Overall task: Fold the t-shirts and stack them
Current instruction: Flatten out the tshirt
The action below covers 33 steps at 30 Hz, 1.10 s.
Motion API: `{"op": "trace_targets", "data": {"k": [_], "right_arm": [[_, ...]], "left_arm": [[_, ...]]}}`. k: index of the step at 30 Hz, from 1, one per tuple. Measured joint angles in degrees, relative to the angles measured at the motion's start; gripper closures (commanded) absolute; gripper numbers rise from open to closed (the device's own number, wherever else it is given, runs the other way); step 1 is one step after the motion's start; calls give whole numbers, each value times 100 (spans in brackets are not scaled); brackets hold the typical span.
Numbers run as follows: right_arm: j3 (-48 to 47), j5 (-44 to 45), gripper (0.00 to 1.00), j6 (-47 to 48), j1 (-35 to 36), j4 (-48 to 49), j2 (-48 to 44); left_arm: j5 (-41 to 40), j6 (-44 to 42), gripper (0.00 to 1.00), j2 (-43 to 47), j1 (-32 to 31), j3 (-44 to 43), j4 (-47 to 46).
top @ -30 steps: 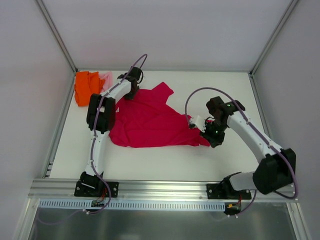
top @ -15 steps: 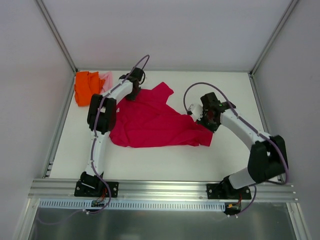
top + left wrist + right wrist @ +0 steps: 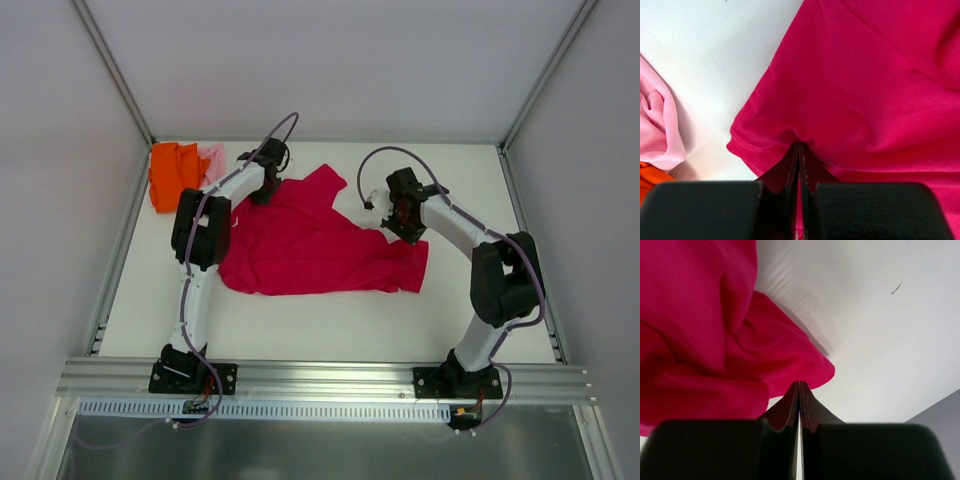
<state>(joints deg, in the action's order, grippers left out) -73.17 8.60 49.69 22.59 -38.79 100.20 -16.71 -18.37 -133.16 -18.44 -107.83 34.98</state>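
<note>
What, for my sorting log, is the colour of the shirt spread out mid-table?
Crimson red; the t-shirt shows best in the top external view.

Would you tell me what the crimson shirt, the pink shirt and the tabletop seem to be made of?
The crimson shirt: matte knit cloth, likely cotton jersey, given its fine ribbed texture, stitched hem and soft folds. The pink shirt: thinner, smoother cloth that bunches in rounded folds; fibre unclear. The tabletop: hard, smooth white board with a faint sheen; core not visible.

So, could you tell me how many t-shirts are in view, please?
3: the crimson-red t-shirt spread mid-table, the orange t-shirt bunched at the far-left corner, the pale pink t-shirt beside it; others may hide underneath.
</note>
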Motion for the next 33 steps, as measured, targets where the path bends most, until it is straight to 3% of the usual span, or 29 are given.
{"op": "trace_targets", "data": {"k": [19, 29, 33], "right_arm": [[-424, -398, 99, 295, -11, -772, 542], [-1185, -431, 99, 269, -11, -754, 1731], [-1292, -439, 99, 234, -13, -664, 1766]], "left_arm": [[-2, -2, 100, 48, 0, 96, -59], [168, 103, 100, 199, 0, 291, -55], [229, 131, 100, 310, 0, 457, -61]]}}
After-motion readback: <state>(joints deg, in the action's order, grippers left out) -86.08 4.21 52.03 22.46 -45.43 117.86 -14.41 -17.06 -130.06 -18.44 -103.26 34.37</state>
